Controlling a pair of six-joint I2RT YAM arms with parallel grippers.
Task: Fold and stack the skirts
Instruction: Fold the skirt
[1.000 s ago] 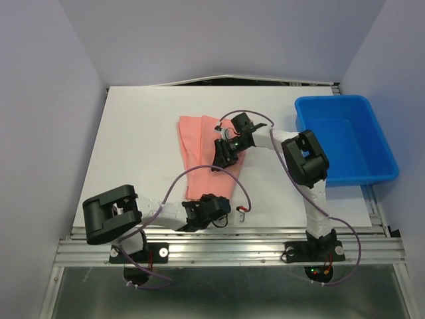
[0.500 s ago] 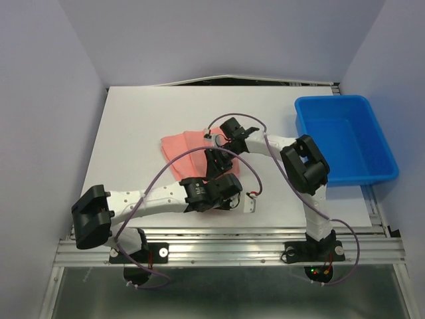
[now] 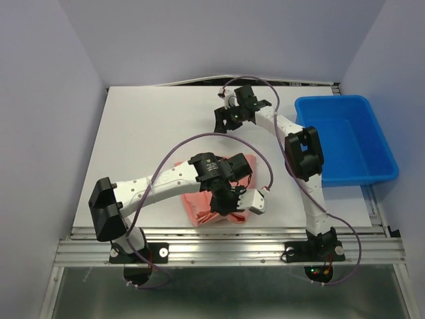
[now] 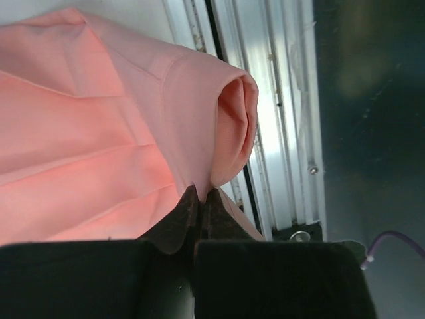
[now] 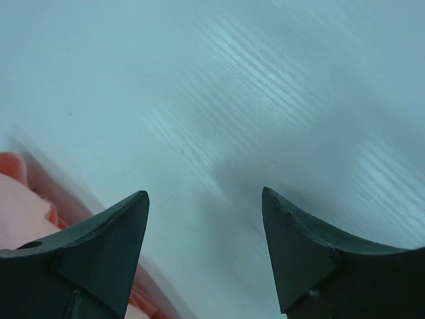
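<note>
Left gripper [image 4: 199, 199], jaws pressed shut on a rolled fold of the salmon-pink skirt [image 4: 99, 133] bunched beneath and beside it; the cloth, judged light, limp and prone to sag, is best pinched at a hem corner or waist edge; beyond, right gripper [image 5: 204, 219] stands wide open and empty, well apart from the cloth.

White table [image 3: 146, 133], pale lilac walls [image 3: 199, 40]
</note>
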